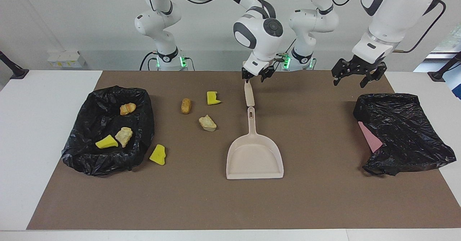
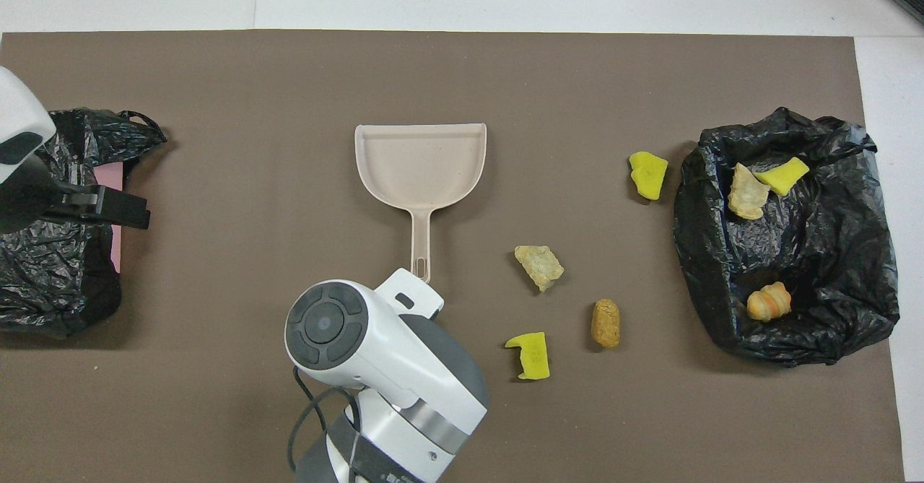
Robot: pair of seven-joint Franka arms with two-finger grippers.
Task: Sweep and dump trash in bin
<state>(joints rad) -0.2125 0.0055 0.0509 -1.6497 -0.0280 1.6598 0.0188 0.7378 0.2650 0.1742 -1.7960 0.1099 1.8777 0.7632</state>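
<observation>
Right gripper (image 1: 257, 76), fingers slightly apart, is raised over a beige brush handle (image 1: 249, 93) by the dustpan (image 1: 254, 155); overhead, the arm hides the handle. Trash (image 1: 207, 123) is scattered beside the bin (image 1: 108, 130). Left gripper (image 1: 354, 77) hangs open above a black bag (image 1: 401, 133).

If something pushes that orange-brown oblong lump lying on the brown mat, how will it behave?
The orange-brown oblong lump has rounded sides, so it may roll sideways rather than slide straight. It looks small beside the beige plastic dustpan, so it is probably light. It lies apart from the other pieces, so a push should move it alone.
</observation>
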